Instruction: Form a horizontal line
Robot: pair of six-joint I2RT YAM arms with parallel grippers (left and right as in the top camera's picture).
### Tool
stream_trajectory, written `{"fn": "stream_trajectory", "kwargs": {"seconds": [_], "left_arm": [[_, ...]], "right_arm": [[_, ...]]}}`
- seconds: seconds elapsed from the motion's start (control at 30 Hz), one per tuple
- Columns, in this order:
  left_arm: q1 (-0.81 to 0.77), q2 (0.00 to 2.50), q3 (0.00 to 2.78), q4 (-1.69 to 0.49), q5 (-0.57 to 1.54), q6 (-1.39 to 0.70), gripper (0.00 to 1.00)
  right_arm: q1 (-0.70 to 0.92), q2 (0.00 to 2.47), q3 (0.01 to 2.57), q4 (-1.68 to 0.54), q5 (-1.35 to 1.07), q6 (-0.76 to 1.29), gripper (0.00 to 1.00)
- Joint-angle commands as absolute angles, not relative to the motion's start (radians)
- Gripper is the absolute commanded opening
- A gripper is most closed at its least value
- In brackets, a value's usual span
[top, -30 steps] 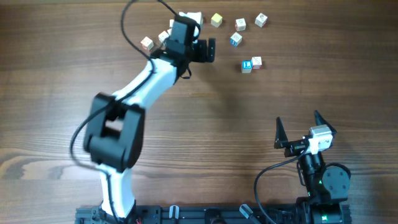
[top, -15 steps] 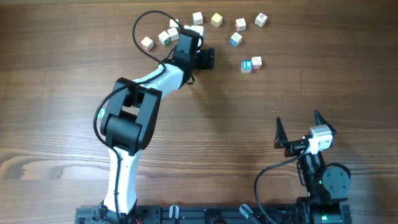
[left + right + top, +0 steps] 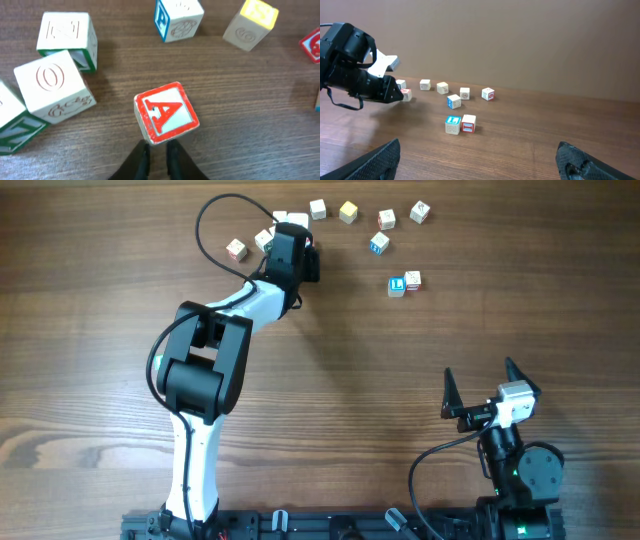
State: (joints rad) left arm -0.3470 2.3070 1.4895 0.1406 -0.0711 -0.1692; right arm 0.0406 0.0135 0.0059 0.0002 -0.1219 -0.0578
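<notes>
While its jaws sit pinched almost together on nothing, left gripper [image 3: 156, 150] hangs low over the far side, tips just at the near edge of the red A cube [image 3: 166, 114]. O cube [image 3: 54, 86] and two more sit left of it; blue-lettered cube [image 3: 178, 19] and yellow-topped cube [image 3: 250, 22] lie beyond it. No horizontal line yet: cubes lie loose along the far side, and a blue-faced cube [image 3: 397, 285] and red-faced cube [image 3: 412, 279] touch, side by side, right of that gripper. Right gripper [image 3: 480, 375] spread wide, empty, near right. Table [image 3: 400, 430] is dark wood grain; plain brown wall [image 3: 520, 40] behind it.
</notes>
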Motion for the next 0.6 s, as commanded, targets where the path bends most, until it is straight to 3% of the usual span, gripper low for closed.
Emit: {"fn": "stream_trajectory", "kwargs": {"seconds": [0.0,0.17,0.2,0.3,0.57], "left_arm": [[-0.351,2.319,1.493,0.146,-0.083,-0.164,0.09],[-0.352,2.281,1.493,0.122,-0.083,-0.164,0.09],[-0.353,2.265,1.493,0.115,-0.083,-0.164,0.19],[-0.358,2.234,1.493,0.117,-0.083,-0.164,1.0],[-0.353,2.267,1.493,0.235,-0.083,-0.165,1.0]], "right_arm": [[0.047,0.007,0.006,0.006,-0.112,-0.068,1.0],[0.047,0.007,0.005,0.006,-0.112,-0.069,1.0],[0.047,0.007,0.006,0.006,-0.112,-0.069,1.0],[0.047,0.007,0.006,0.006,-0.112,-0.068,1.0],[0.047,0.007,0.006,0.006,-0.112,-0.068,1.0]]}}
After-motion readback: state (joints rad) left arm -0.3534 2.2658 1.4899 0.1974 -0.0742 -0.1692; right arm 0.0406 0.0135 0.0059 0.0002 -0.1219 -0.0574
